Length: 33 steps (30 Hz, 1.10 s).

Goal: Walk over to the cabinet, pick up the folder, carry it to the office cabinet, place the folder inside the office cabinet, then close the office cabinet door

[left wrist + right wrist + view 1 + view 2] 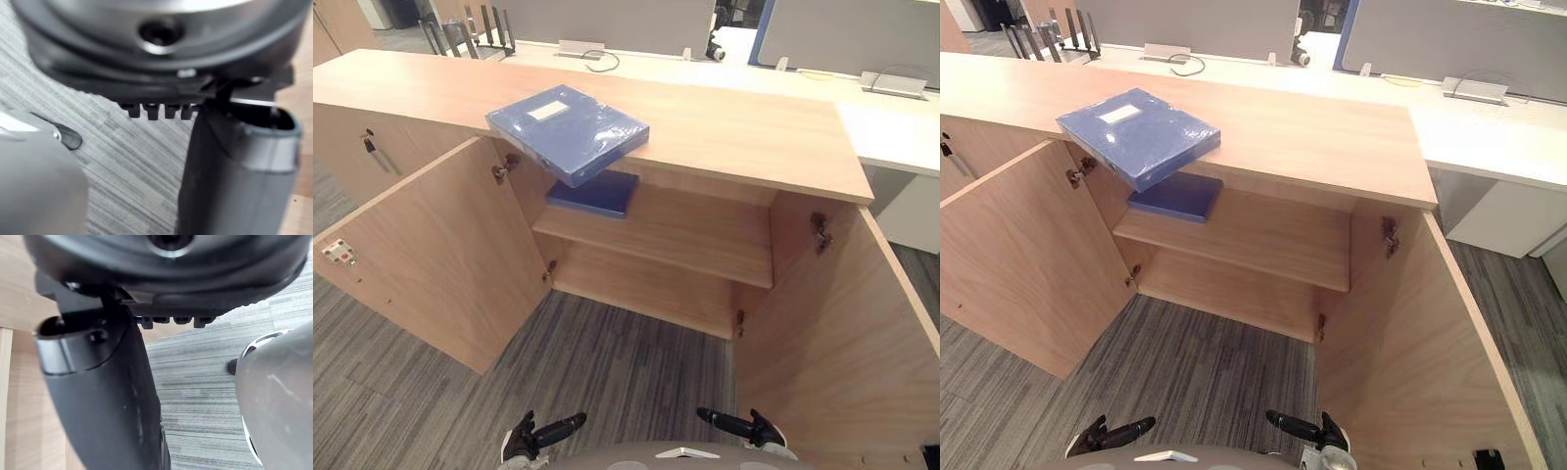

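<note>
A blue folder point(568, 129) with a white label lies flat on the wooden cabinet top point(734, 127), one corner hanging over the front edge. A second, darker blue folder point(595, 193) lies on the upper shelf point(675, 235) inside, at its left end. Both cabinet doors stand wide open, the left door point(431, 255) and the right door point(832, 333). My left hand point(543, 433) and right hand point(739, 426) hang low near my body, well short of the cabinet. Their fingers are straight and hold nothing.
Grey striped carpet point(607, 362) stretches between me and the cabinet. The open doors flank that stretch on both sides. Behind the cabinet run white desks point(891, 127) with grey partitions, and a black file rack point(475, 29) at the back left. A key point(374, 152) hangs in the neighbouring cabinet door.
</note>
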Motion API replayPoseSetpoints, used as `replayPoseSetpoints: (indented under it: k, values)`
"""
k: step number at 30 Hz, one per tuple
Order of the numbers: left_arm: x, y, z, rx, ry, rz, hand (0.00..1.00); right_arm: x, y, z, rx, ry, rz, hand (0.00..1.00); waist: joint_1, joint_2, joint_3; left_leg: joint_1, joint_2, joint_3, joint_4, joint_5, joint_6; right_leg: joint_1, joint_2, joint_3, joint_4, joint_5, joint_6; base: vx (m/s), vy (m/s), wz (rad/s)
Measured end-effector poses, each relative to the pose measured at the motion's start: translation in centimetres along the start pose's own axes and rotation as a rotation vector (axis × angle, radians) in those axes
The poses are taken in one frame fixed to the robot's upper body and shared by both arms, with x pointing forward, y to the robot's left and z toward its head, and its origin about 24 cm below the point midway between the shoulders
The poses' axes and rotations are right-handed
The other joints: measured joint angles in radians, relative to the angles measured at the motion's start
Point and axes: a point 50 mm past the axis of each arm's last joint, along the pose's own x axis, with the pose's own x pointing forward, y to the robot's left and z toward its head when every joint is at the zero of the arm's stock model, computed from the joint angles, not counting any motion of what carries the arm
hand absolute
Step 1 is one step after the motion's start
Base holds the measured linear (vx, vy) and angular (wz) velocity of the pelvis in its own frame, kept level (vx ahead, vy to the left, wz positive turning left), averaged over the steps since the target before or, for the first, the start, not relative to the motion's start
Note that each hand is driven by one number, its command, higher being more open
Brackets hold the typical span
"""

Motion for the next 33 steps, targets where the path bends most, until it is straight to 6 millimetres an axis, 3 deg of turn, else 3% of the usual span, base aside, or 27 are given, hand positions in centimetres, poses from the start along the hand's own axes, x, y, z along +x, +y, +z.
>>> replayPoseSetpoints:
  k: [2, 3, 5, 6, 7, 8, 9, 10, 11, 12, 13, 15, 19, 21, 24, 30, 33]
  values:
    - [0.1, 0.2, 0.3, 0.017, -0.01, 0.001, 1.0, 0.0, 0.3, -0.2, 0.003, 0.008, 0.006, 1.0, 0.0, -0.013, 0.002, -0.007, -0.008, 0.0, 0.033, 0.0, 0.0, 0.018, -0.003, 0.0, -0.008, 0.0, 0.001, 0.08, 0.022, 0.13]
    - [0.2, 0.5, 0.8, 0.035, -0.022, 0.003, 1.0, -0.1, 0.6, -0.4, 0.006, 0.015, 0.013, 1.0, 0.0, -0.031, 0.002, -0.034, -0.019, 0.0, 0.1, -0.005, -0.008, 0.035, -0.01, 0.0, -0.02, 0.001, 0.002, 0.07, 0.019, 0.26]
    - [0.5, 0.1, 2.4, 0.058, -0.072, -0.007, 1.0, -0.1, 1.1, -0.4, 0.006, 0.013, 0.025, 1.0, 0.0, -0.049, 0.02, -0.129, -0.021, 0.01, 0.337, -0.029, -0.048, 0.084, -0.017, -0.003, -0.048, 0.003, 0.003, 0.05, 0.034, 0.28]
    - [0.5, 0.0, 2.7, 0.063, -0.085, -0.012, 1.0, -0.1, 1.2, -0.3, -0.001, 0.012, 0.029, 1.0, 0.002, -0.048, 0.024, -0.158, -0.016, 0.02, 0.415, -0.03, -0.049, 0.102, -0.017, -0.007, -0.058, 0.004, 0.002, 0.07, 0.086, 0.15]
    - [0.5, -0.5, 3.3, 0.062, -0.112, -0.024, 1.0, -0.1, 1.4, -0.3, -0.019, 0.008, 0.036, 1.0, 0.006, -0.047, 0.035, -0.232, -0.009, 0.049, 0.609, 0.004, -0.083, 0.149, -0.018, -0.016, -0.082, 0.004, 0.0, 0.07, 0.087, 0.03]
    - [0.5, -0.5, 3.5, 0.064, -0.121, -0.025, 1.0, -0.1, 1.4, -0.3, -0.02, 0.009, 0.036, 1.0, 0.008, -0.056, 0.04, -0.255, 0.006, 0.065, 0.662, -0.013, -0.067, 0.162, -0.021, -0.016, -0.088, 0.004, 0.0, 0.09, 0.117, -0.02]
    - [0.4, -1.2, 3.8, 0.089, -0.143, -0.043, 1.0, 0.0, 1.4, 0.1, -0.014, -0.003, 0.034, 1.0, 0.006, -0.044, 0.039, -0.285, 0.034, 0.099, 0.672, -0.078, -0.043, 0.174, -0.023, -0.012, -0.086, 0.004, 0.0, 0.04, 0.097, -0.07]
    - [0.3, -1.7, 4.0, 0.105, -0.157, -0.059, 1.0, 0.0, 1.1, 0.0, -0.013, -0.002, 0.028, 1.0, 0.005, -0.038, 0.042, -0.295, 0.045, 0.109, 0.649, -0.089, -0.036, 0.173, -0.025, -0.008, -0.086, 0.004, 0.0, 0.03, 0.172, -0.19]
    - [0.0, -2.8, 4.7, 0.144, -0.203, -0.103, 1.0, 0.0, 0.8, 0.3, -0.011, -0.015, 0.019, 1.0, 0.006, -0.022, 0.044, -0.316, 0.072, 0.11, 0.509, -0.053, 0.0, 0.171, -0.026, 0.006, -0.087, 0.005, 0.012, 0.01, 0.177, -0.19]
    - [-0.2, -3.2, 5.1, 0.154, -0.227, -0.118, 1.0, 0.1, 0.8, 0.6, -0.01, -0.022, 0.016, 1.0, 0.007, -0.014, 0.047, -0.318, 0.078, 0.107, 0.448, -0.033, 0.004, 0.171, -0.025, 0.01, -0.086, 0.003, 0.026, 0.07, 0.29, -0.24]
    - [-0.4, -3.7, 6.1, 0.163, -0.275, -0.135, 1.0, 0.0, 0.9, 0.6, -0.008, -0.025, 0.011, 1.0, 0.01, -0.013, 0.045, -0.285, 0.051, 0.102, 0.365, -0.045, -0.005, 0.155, -0.034, 0.033, -0.092, 0.007, 0.046, 0.07, 0.237, -0.03]
    - [-1.2, -4.0, 8.6, 0.18, -0.393, -0.151, 1.0, -0.1, 1.7, -0.1, 0.03, -0.001, 0.021, 1.0, 0.008, -0.066, 0.051, -0.273, -0.003, 0.114, 0.29, -0.013, 0.01, 0.119, -0.069, 0.066, -0.111, 0.019, 0.055, 0.03, 0.196, -0.02]
    - [-2.7, -4.3, 10.6, 0.177, -0.518, -0.174, 1.0, -0.1, 1.2, -0.3, 0.045, 0.003, 0.004, 1.0, 0.008, -0.058, 0.049, -0.24, -0.042, 0.148, 0.242, 0.006, 0.025, 0.116, -0.103, 0.124, -0.121, 0.031, 0.072, -0.02, 0.128, -0.16]
    - [-3.6, -3.9, 11.5, 0.189, -0.586, -0.178, 1.0, -0.2, 0.9, -0.5, 0.039, 0.009, -0.002, 1.0, 0.009, -0.059, 0.018, -0.213, -0.056, 0.182, 0.156, 0.048, 0.026, 0.084, -0.118, 0.152, -0.126, 0.04, 0.085, -0.02, 0.024, -0.36]
    - [-4.3, -4.5, 12.2, 0.199, -0.638, -0.202, 1.0, -0.2, 0.4, -0.8, 0.031, 0.014, -0.013, 1.0, 0.001, -0.037, -0.01, -0.2, -0.061, 0.202, 0.068, 0.092, 0.025, 0.046, -0.118, 0.179, -0.14, 0.052, 0.088, -0.01, -0.024, -0.24]
    - [-5.7, -6.9, 13.0, 0.164, -0.704, -0.286, 1.0, -0.2, 0.2, -0.9, 0.022, 0.022, -0.016, 1.0, -0.008, -0.03, -0.02, -0.14, -0.064, 0.218, -0.013, 0.113, 0.025, 0.074, -0.111, 0.197, -0.18, 0.069, 0.081, 0.04, -0.016, -0.13]
    - [-6.3, -7.0, 13.8, -0.028, -0.709, -0.314, 1.0, -0.2, 0.3, -1.1, -0.006, 0.029, -0.01, 1.0, -0.016, -0.037, -0.027, -0.12, -0.067, 0.222, -0.034, 0.114, 0.026, 0.089, -0.111, 0.197, -0.195, 0.075, 0.073, 0.07, 0.021, -0.05]
